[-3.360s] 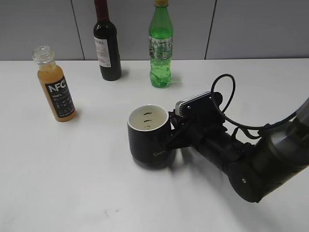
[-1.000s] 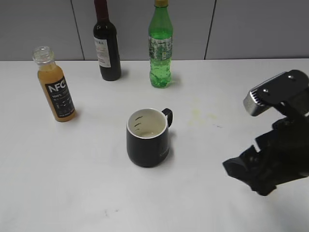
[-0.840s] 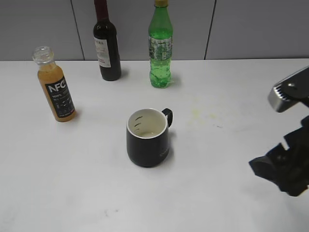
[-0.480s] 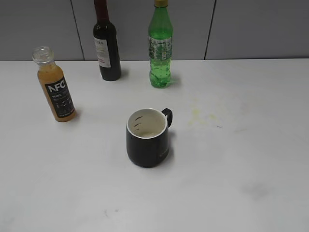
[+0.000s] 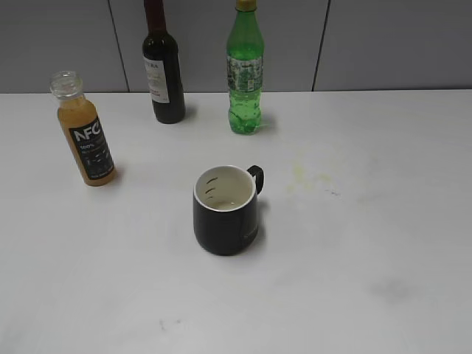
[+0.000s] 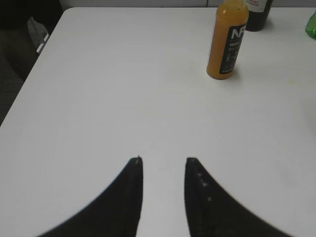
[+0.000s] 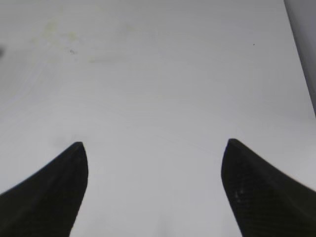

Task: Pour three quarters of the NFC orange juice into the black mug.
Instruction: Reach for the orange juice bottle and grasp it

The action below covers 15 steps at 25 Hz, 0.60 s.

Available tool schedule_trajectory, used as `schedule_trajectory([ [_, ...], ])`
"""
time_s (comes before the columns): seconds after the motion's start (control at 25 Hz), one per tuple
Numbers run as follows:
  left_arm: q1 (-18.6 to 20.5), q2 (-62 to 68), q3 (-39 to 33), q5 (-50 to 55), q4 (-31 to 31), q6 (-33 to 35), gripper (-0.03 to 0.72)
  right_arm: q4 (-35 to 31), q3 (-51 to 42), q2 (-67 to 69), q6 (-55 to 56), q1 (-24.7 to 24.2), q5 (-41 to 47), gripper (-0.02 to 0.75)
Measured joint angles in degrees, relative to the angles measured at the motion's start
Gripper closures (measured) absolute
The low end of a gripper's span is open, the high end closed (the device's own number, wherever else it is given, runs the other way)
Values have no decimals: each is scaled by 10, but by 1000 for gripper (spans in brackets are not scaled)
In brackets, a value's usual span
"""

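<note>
The NFC orange juice [image 5: 83, 130] stands upright and capless at the left of the white table, nearly full; the left wrist view shows the same bottle [image 6: 227, 40] far ahead to the right. The black mug [image 5: 226, 210] stands mid-table, handle to the back right, its white inside marked with small dark strokes. My left gripper [image 6: 163, 160] hovers open over bare table with nothing between its fingers. My right gripper [image 7: 154, 144] is wide open over bare table, holding nothing. Neither arm shows in the exterior view.
A tall dark wine bottle [image 5: 163, 65] and a green soda bottle [image 5: 245, 70] stand at the back by the grey wall. Faint yellowish stains [image 5: 310, 175] mark the table right of the mug. The table's left edge [image 6: 34, 61] shows in the left wrist view.
The right arm, beside the mug's handle 3.4 s ago, has drawn back to the right and left the exterior view. The mug stands with its handle now visible. The juice bottle has not moved.
</note>
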<state>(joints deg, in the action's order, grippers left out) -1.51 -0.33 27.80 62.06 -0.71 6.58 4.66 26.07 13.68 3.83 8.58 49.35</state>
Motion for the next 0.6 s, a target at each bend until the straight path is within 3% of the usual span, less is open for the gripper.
schedule_trajectory([
  [0.16,0,0,0,0,0,0,452,-3,-7,-67,-4,-22,4,98],
  [0.6,1,0,0,-1,0,0,452,-29,-25,-139,-30,-25,44,122],
])
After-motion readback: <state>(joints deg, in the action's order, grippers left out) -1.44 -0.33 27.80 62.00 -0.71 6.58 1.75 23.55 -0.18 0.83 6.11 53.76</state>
